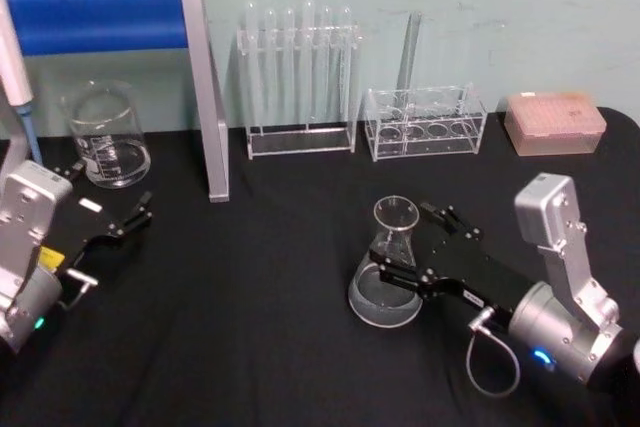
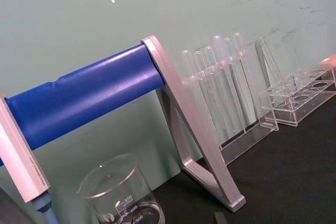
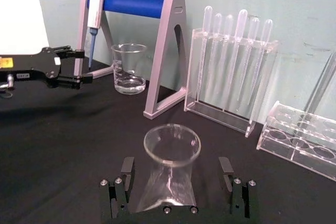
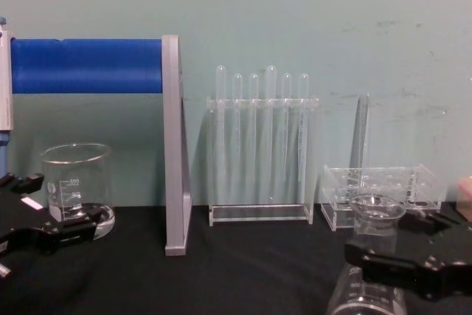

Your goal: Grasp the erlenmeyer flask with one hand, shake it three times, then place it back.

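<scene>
Right gripper [image 1: 402,237], black with blocky jaws, reaches in from the bench's [image 1: 280,327] near right corner. Its fingers are spread to either side of the clear glass conical erlenmeyer flask [image 1: 385,292]. In the right wrist view each finger [image 3: 127,174] stands just beside the glass with a gap showing, so the jaws bracket the flask's upper body without pinching it. The flask stands upright on the black-covered bench, right of the middle and toward the near edge, with its flared rim open at the top. Left gripper [image 1: 105,195] hovers near the bench's left edge, its fingers also spread. It holds nothing, and its tips lie just in front of a clear straight-sided glass beaker [image 1: 108,137] with white graduation marks. Over the beaker, a grey-framed stand with a blue crossbar [image 1: 100,17] sits at the far left corner, and a pipette [image 1: 18,87] hangs from it. Along the far edge come a clear plastic rack of six upright test tubes [image 1: 298,77], then a lower clear rack [image 1: 425,122] holding one glass tube. A pink box [image 1: 555,122] sits at the far right corner.
</scene>
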Robot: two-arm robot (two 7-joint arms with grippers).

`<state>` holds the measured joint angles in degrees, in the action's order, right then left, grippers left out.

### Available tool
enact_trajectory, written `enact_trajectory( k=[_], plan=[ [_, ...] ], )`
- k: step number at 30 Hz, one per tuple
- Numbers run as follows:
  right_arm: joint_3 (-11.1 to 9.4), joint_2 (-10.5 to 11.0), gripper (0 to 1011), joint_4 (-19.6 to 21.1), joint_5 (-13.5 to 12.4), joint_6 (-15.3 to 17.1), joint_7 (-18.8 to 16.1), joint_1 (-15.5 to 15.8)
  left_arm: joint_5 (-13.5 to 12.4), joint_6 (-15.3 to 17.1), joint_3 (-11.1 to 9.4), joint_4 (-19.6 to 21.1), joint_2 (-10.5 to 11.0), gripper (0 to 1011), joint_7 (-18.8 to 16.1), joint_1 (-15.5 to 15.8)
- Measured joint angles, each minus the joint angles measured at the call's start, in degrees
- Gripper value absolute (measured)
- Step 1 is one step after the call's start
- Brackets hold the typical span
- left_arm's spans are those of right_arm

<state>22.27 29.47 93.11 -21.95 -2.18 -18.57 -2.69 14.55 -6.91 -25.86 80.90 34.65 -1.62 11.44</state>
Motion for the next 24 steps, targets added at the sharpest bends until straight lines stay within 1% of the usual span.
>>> enact_trajectory(
  k=[6,13,16,24],
  plan=[
    [-0.1,-2.3,1000,-1.5,0.4,0.9,-0.4,-1.6,0.0,0.0,0.0,0.0,0.0,1001,0.0,0.0],
    [-0.5,-3.9,1000,-2.5,1.1,1.9,-0.7,-2.3,0.0,0.0,0.0,0.0,0.0,1001,0.0,0.0],
    [-0.9,-4.4,1000,-2.7,1.3,1.9,-0.7,-2.3,0.0,0.0,0.0,0.0,0.0,1001,0.0,0.0],
    [-0.9,-4.3,1000,-2.7,1.3,1.9,-0.7,-2.3,0.0,0.0,0.0,0.0,0.0,1001,0.0,0.0]
  ],
)
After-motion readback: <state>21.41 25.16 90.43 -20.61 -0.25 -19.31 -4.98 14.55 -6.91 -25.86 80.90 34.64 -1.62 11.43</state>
